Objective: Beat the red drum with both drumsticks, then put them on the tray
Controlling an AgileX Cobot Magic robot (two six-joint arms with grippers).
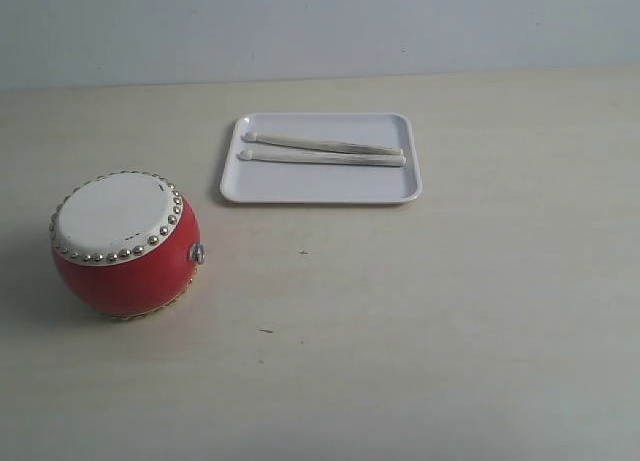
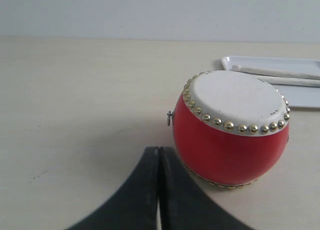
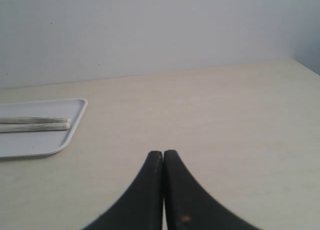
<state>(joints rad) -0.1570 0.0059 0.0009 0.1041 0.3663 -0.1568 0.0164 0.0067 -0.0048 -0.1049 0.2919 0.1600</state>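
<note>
The red drum (image 1: 125, 243) is sitting on the pale wooden table (image 1: 450, 331) on the left arm's side, upright with its cream skin facing up, its small metal side ring (image 1: 196, 252) pointing toward the tray. The white tray (image 1: 320, 184) is lying farther back, well apart from the drum, and both drumsticks (image 1: 320, 158) are resting inside it side by side, nearly parallel, rounded tips toward the drum's side. The left gripper (image 2: 159, 151) is held well back from the drum with its black fingers pressed together and nothing between them. The right gripper (image 3: 163, 154) is likewise closed tight and empty, held up well back from the tray. Laid flat and together like this, the sticks are probably lying where either arm could reach them, though whether the beating is done cannot be judged here. No brand, label or writing is showing on anything.
</note>
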